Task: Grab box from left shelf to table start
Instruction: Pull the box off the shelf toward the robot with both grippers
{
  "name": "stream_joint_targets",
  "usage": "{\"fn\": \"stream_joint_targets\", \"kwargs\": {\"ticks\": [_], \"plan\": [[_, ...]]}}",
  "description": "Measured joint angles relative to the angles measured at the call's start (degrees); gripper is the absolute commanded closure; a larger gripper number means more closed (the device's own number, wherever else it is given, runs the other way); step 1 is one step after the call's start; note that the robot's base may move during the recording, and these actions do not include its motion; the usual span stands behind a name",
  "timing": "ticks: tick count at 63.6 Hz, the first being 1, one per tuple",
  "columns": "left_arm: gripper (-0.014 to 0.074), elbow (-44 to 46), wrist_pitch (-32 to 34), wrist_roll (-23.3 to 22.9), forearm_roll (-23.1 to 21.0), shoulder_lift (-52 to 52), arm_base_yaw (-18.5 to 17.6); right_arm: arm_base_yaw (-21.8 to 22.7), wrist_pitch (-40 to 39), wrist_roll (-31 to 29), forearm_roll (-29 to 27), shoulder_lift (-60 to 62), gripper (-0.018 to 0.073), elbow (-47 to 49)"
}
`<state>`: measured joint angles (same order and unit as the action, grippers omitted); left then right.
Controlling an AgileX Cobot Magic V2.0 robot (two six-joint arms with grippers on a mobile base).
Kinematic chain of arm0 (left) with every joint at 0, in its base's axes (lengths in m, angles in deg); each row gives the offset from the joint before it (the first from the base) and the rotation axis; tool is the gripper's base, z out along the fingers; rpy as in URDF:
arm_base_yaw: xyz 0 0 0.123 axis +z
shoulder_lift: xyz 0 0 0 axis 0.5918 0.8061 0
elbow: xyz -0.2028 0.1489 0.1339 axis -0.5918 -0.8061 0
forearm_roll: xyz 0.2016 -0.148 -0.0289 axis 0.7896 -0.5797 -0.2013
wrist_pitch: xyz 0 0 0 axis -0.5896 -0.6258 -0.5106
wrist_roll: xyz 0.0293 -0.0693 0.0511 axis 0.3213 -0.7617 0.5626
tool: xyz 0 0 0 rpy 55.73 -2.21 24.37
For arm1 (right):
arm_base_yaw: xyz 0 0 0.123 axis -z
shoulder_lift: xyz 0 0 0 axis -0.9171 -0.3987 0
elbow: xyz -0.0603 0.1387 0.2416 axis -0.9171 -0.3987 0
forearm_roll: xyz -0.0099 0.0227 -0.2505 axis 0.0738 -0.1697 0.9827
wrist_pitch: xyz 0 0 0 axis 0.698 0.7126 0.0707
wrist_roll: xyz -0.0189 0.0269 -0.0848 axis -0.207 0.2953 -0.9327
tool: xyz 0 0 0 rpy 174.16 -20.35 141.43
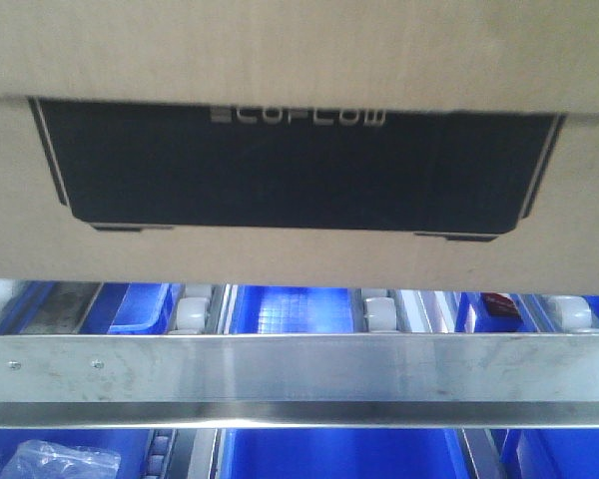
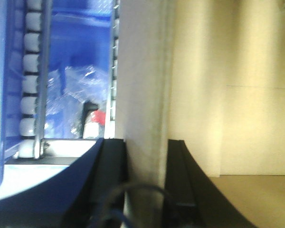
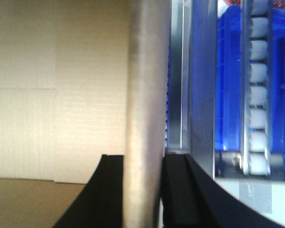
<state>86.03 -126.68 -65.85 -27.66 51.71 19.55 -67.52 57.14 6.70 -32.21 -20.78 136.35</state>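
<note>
Behind everything, blue plastic bins (image 1: 309,454) fill the far background above and below the front rail of the left shelf (image 1: 299,369). This brushed-steel rail runs across the near lower view, with white rollers (image 1: 192,314) just beyond it. Above the rail the box (image 1: 299,60) spans the full width, its black panel (image 1: 299,165) facing near; whether it touches the rollers cannot be told. The left gripper (image 2: 146,142) has its jaws pressed on both sides of a cardboard edge of the box, and the right gripper (image 3: 143,156) is clamped likewise.
</note>
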Motion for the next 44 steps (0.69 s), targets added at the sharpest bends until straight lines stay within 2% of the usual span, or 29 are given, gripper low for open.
{"fn": "stream_joint_targets", "kwargs": {"ticks": [13, 25, 44], "plan": [[0.0608, -2.42, 0.00, 0.00, -0.85, -4.39, 0.00, 0.00, 1.71, 0.12, 0.00, 3.39, 0.0503, 0.00], [0.0608, -10.55, 0.00, -0.49, -2.19, -11.97, 0.00, 0.00, 3.76, 0.12, -0.23, 6.82, 0.0503, -0.38], [0.0608, -15.07, 0.00, -1.36, -2.89, -21.53, 0.00, -0.22, 3.74, 0.26, -1.35, 17.38, 0.0503, -6.52]]}}
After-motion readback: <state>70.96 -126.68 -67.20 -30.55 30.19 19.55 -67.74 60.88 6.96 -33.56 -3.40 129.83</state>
